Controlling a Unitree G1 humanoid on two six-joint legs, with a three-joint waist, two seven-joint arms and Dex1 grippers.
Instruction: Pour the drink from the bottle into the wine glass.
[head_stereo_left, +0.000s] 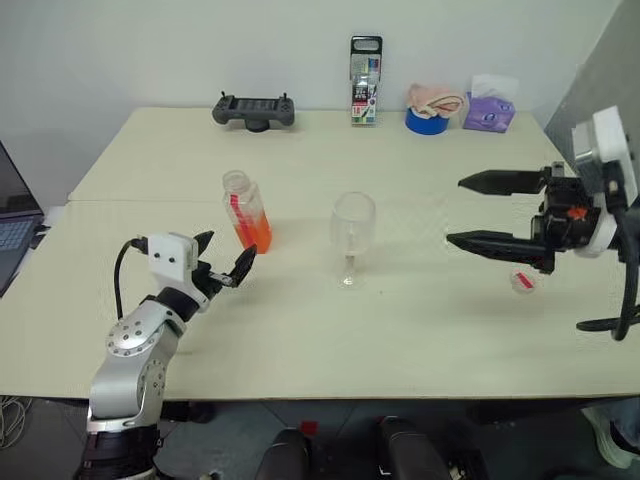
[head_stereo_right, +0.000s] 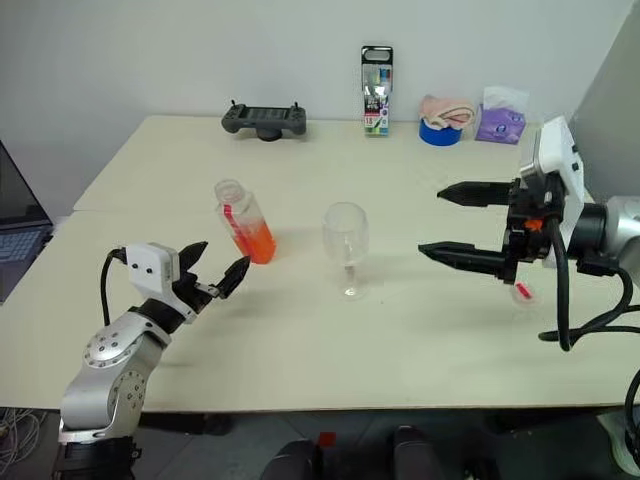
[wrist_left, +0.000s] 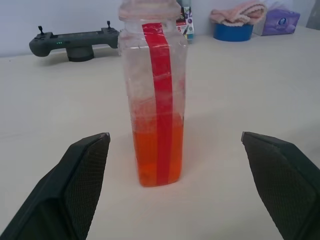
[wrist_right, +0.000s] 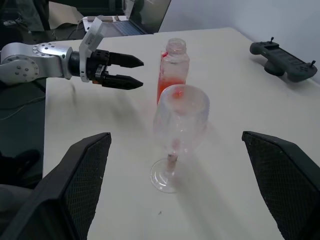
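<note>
head views overlook table (head_stereo_left: 420, 340), wrist views close

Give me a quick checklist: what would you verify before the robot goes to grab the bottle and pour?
1. Bottle upright on the table: ok.
2. Cap off, neck open: ok.
3. Left end effector open, near the bottle, not touching: ok.
4. Bottle lined up between the left fingers: ok.
5. Wine glass upright, apart from the bottle: ok.
6. Right end effector open, holding nothing: ok.

Bottle (wrist_left: 155, 95) top cut off by frame edge; laptop (head_stereo_left: 15, 225) cropped at edge.
</note>
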